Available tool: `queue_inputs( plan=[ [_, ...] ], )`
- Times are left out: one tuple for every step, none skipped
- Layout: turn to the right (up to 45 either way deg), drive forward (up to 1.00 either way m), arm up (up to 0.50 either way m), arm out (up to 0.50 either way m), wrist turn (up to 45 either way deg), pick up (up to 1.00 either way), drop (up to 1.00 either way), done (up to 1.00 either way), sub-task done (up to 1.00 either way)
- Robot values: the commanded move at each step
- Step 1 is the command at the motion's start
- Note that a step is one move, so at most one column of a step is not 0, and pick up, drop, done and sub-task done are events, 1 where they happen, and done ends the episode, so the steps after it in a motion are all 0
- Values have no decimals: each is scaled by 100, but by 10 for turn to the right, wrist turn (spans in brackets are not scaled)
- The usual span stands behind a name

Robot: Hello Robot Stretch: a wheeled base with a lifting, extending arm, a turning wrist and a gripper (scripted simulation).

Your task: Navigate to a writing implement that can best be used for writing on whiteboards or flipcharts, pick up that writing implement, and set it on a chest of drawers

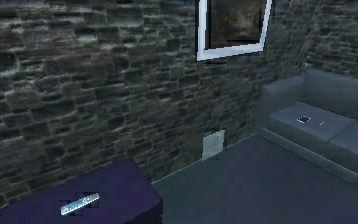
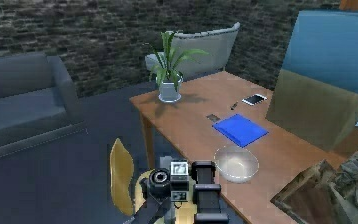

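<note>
Hard to make out: thin dark sliver [image 2: 234, 105], perhaps the marker, near the brown wooden table's [image 2: 177, 125] far edge, beside a white phone [image 2: 254, 99]. Open grey floor [image 2: 87, 150] off the table's left edge. Low, dark gripper [image 2: 152, 195] against a yellow chair back [image 2: 120, 175], arm bar [image 2: 210, 203] short at the bottom edge; cannot tell whether holding anything.
</note>
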Motion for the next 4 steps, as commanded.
queue_inputs(
  plan=[
    [0, 0, 0, 0, 450, 0, 0, 0, 0],
    [0, 0, 0, 0, 450, 0, 0, 0, 0],
    [0, 0, 0, 0, 390, 0, 0, 0, 0],
    [0, 0, -30, 0, 0, 0, 0, 0, 0]
  ],
)
